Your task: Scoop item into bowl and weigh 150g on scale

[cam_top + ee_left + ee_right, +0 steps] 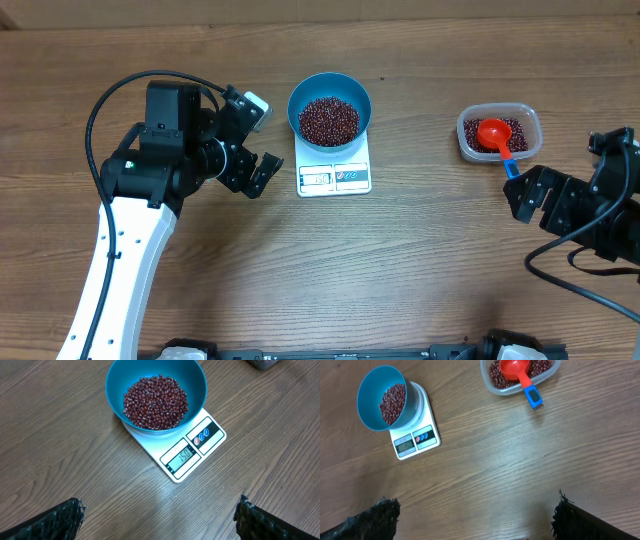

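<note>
The bowl [297, 108] of beans [329, 120] sits on the scale [335, 178], 12 o'clock on the desk [420, 280]; the left end effector [258, 138] hovers at its 9 o'clock, elbow bent, spread wide, empty. The right end effector [516, 195], also wide and empty, hangs at 3 o'clock.

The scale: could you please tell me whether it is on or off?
On. The display of the scale shows digits, apparently 150, in front of the bowl.

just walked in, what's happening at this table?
Weighing looks done. The blue bowl of red-brown beans sits on the white scale, whose display reads 150. The red scoop lies in the clear tub with more beans. The left hand and right hand are open, empty, off to either side.
</note>
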Tool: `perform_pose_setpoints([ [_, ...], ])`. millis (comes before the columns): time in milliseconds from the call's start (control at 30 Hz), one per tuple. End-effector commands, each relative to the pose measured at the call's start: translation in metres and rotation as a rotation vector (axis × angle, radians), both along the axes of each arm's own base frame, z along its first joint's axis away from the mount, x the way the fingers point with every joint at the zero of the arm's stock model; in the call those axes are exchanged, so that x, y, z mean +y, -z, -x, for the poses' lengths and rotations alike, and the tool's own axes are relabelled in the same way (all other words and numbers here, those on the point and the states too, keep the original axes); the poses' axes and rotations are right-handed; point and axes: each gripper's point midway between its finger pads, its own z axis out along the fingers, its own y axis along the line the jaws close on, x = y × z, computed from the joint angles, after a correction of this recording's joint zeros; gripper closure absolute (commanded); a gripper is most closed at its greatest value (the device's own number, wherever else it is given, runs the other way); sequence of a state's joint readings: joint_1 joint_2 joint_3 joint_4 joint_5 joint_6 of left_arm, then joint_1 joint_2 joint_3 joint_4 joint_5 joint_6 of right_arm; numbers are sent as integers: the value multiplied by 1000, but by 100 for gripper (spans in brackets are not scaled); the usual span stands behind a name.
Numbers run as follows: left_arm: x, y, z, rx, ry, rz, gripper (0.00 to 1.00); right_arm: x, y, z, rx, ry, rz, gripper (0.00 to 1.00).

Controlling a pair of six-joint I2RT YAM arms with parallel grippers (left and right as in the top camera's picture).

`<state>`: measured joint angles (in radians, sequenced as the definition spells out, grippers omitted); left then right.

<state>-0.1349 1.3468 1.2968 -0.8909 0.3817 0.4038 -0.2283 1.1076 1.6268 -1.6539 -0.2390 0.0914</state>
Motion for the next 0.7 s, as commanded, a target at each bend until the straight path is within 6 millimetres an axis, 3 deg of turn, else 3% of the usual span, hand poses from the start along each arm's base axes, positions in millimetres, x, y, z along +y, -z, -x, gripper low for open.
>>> perform_pose_setpoints([
  [0,1,3,-1,-5,17,-14,0,-2,-2,2,-10,-4,19,0],
  [300,1,3,-1,-5,17,-14,0,-4,-3,-5,-30,-8,28,0],
  [500,1,3,-1,-5,17,-14,0,6,-13,-28,-218,-73,77,0],
  [667,1,3,-1,-5,17,-14,0,21,-9,-37,-385,-142,108,0],
])
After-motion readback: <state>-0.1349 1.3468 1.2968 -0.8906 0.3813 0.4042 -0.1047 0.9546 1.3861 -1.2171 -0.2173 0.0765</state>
